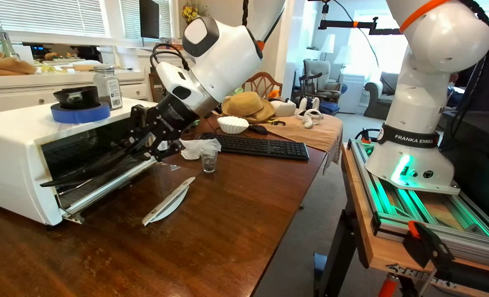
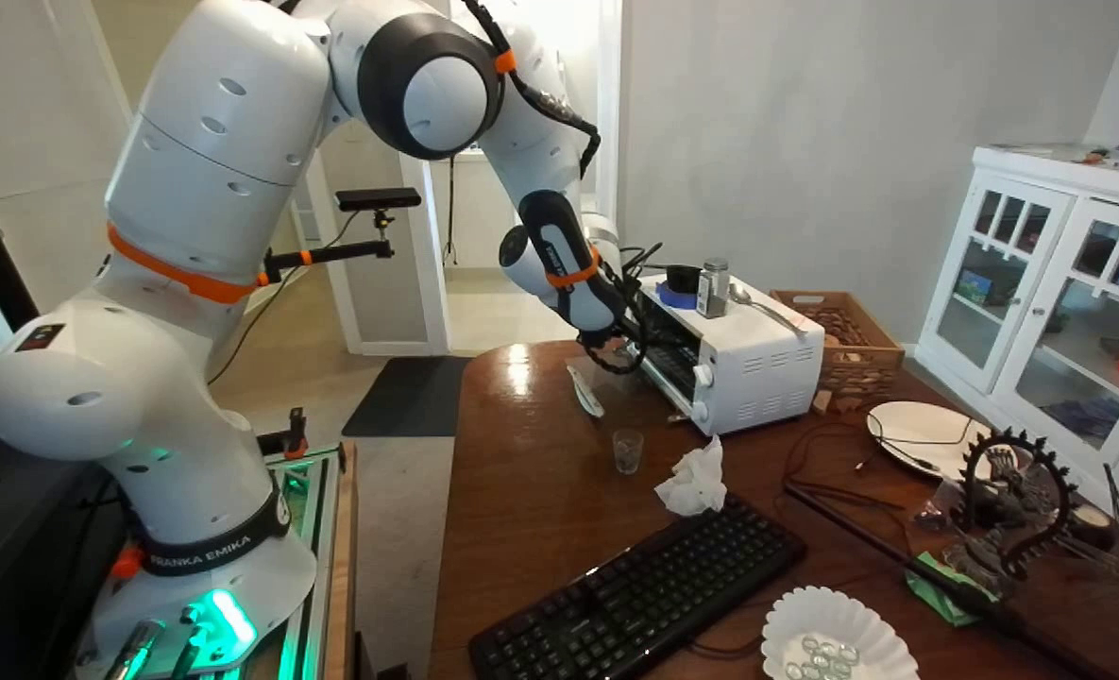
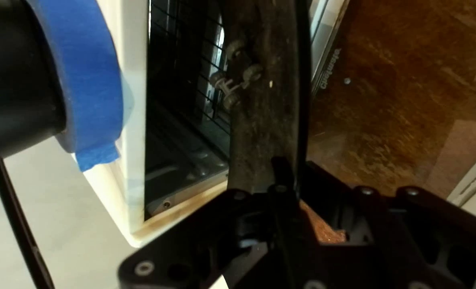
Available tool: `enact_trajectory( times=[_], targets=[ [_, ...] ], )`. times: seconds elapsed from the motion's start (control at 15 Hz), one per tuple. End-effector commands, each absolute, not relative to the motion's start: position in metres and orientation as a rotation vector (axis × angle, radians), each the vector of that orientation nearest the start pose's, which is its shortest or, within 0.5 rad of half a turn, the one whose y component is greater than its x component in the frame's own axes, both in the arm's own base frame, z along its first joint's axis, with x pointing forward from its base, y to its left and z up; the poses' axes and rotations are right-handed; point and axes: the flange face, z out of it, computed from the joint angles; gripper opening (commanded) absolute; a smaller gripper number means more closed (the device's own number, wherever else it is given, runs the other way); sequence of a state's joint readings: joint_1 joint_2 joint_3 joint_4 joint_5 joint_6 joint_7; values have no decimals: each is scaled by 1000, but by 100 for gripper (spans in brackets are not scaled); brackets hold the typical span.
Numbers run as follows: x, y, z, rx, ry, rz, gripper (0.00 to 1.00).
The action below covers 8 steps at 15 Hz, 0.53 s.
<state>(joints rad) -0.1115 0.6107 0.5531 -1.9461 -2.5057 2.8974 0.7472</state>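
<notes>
One dark strip sits in the grip of the gripper: the jaws are nearly together, parted only by its thin edge, with a fingertip on either side of it. In the wrist view the strip runs up and away from the fingertips, hiding part of the mouth of the oven. In an exterior view it slants along that mouth, its far tip showing past the front frame; how much of it is inside, I cannot tell. The door is down, its pane over the table, the white handle at the outer edge.

On the oven, blue tape bears a round black item; a jar stands upright just beside them, and a spoon lies near the jar. Near the door stands a tumbler, and next to that lies a crumpled tissue at the end of the keyboard. A fluted bowl holding clear beads is near the keyboard. A basket is just beside the oven, a plate near it.
</notes>
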Motion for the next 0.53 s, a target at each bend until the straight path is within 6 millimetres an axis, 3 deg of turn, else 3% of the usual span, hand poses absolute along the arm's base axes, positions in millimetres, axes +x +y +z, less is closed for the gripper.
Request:
enact_trajectory(
  times=[0.0, 0.47],
  targets=[
    [520, 268, 185, 1454, 2080, 986, 4],
    [546, 257, 174, 1410, 2041, 959, 4]
  ],
)
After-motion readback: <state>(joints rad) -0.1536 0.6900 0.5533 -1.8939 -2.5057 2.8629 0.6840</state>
